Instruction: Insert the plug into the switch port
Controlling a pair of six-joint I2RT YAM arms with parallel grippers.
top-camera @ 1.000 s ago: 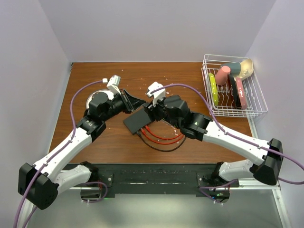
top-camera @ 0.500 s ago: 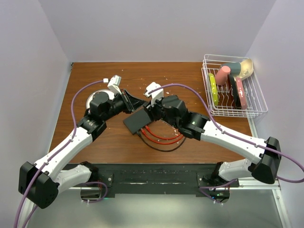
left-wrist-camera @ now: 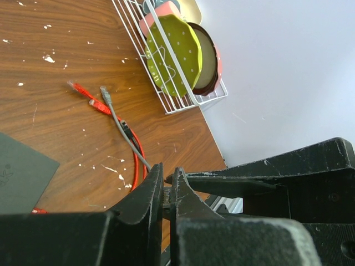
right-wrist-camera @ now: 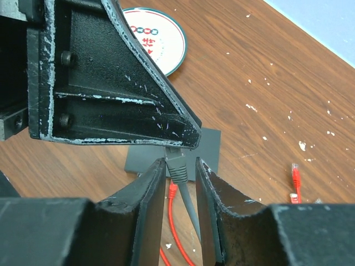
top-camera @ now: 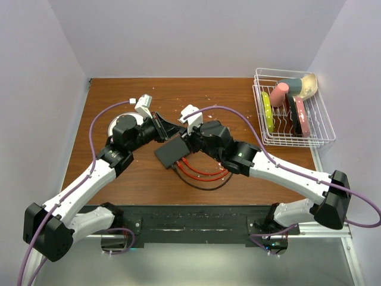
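closest to me, loops of red cable (top-camera: 203, 173) lie slack on the table (top-camera: 238, 95), clear of the work. just past them the switch (top-camera: 171, 151) sits flat between the two arms; i can't make out its sockets. over its far side the left gripper (left-wrist-camera: 168, 170) is pinched nearly shut, seemingly on the tip of the grey plug (right-wrist-camera: 177, 162), offering it up. the right gripper (right-wrist-camera: 181, 166) flanks the plug with narrow jaws, a sliver of gap on one side, probably seeking a straighter hold for pushing in. the dish rack (top-camera: 321, 128) stands well off, far right.
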